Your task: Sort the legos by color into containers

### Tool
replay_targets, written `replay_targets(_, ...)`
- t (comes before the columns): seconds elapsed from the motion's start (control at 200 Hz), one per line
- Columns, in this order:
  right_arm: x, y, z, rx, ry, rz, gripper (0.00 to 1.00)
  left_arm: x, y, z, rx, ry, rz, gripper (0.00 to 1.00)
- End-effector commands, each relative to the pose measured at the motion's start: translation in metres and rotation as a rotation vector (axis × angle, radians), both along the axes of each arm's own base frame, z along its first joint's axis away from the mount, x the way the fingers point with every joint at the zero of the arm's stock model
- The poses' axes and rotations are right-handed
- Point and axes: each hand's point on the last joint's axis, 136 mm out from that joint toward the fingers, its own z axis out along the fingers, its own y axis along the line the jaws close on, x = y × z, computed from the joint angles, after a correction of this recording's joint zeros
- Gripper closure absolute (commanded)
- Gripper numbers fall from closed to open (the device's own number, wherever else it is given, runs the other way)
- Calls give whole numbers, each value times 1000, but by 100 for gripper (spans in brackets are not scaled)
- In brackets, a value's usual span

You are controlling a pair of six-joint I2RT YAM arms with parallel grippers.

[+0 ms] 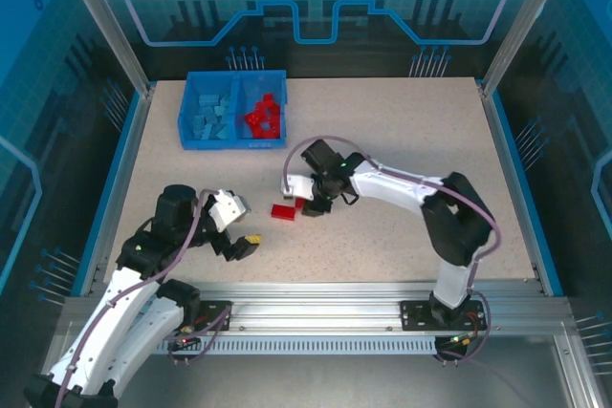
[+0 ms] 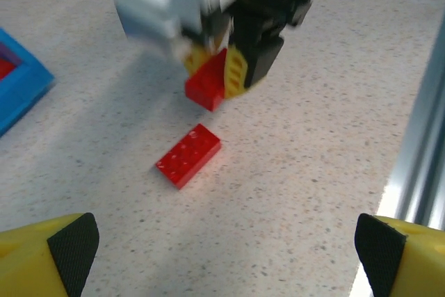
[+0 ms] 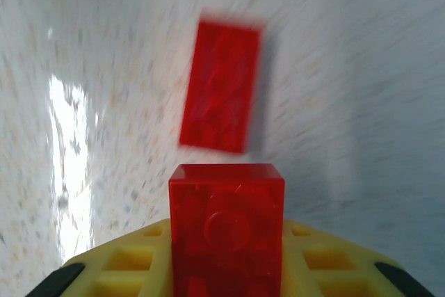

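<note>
Far left on the speckled beige tabletop (image 1: 402,140), the blue rectangular plastic bin (image 1: 229,143) stands with its two compartments side by side. The light blue plastic bricks (image 1: 212,114) lie in its left compartment and the bright red plastic bricks (image 1: 265,117) are heaped in its right one, across the middle divider wall.

Nearer the arms' bases, the left gripper (image 1: 244,246) hangs over bare table with its yellow, black-padded fingers (image 2: 69,245) spread wide and nothing between them.

To its right, one loose red rectangular brick (image 2: 188,156) lies flat on the table, studs up, well apart from the bin.

Just beside it, the right gripper (image 1: 306,204) is clamped on another red brick (image 3: 227,227), pinched between the yellow fingers (image 2: 236,74). Seen from the right wrist, the held brick sits squarely in the jaws with the loose brick right ahead of it. The held brick is clear of the table.
</note>
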Motion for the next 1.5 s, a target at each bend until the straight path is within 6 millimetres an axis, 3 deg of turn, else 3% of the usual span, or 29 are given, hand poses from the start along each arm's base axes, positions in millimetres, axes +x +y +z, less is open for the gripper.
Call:
replay_targets(0.0, 36, 35, 101, 327, -124, -202, 79, 13, 13, 5, 18, -58, 110, 1)
replay_targets(0.11, 76, 46, 141, 458, -134, -431, 80, 27, 31, 14, 27, -102, 247, 1)
replay_targets(0.205, 120, 52, 151, 494, -90, -652, 81, 39, 53, 22, 11, -122, 418, 1)
replay_targets(0.34, 172, 67, 140, 491, 31, -836, 81, 50, 80, 36, -60, -123, 639, 1)
replay_targets(0.505, 227, 84, 107, 512, 48, -959, 78, 55, 99, 47, -96, -129, 762, 1)
replay_targets(0.685, 257, 100, 81, 540, 17, -962, 71, 58, 104, 53, -127, -140, 798, 1)
replay_targets(0.795, 259, 104, 75, 547, 20, -950, 59, 60, 109, 56, -168, -139, 851, 1)
replay_targets(0.875, 257, 103, 81, 542, 9, -937, 57, 61, 112, 58, -169, -142, 865, 1)
replay_targets(1.036, 248, 100, 110, 563, -2, -909, 51, 62, 115, 55, -147, -148, 874, 1)
replay_targets(1.176, 233, 94, 149, 589, 6, -875, 52, 65, 119, 53, -145, -141, 907, 1)
replay_targets(1.311, 201, 86, 192, 607, 42, -791, 50, 69, 130, 56, -272, -59, 1046, 2)
replay_targets(1.326, 197, 86, 188, 595, 56, -779, 50, 69, 130, 58, -287, -46, 1057, 3)
replay_targets(1.336, 192, 83, 201, 609, 52, -766, 50, 69, 130, 60, -308, -31, 1071, 4)
replay_targets(1.391, 170, 77, 210, 597, 81, -703, 48, 68, 132, 63, -408, 63, 1163, 8)
replay_targets(1.496, 122, 59, 220, 567, 134, -578, 45, 66, 126, 50, -613, 337, 1347, 15)
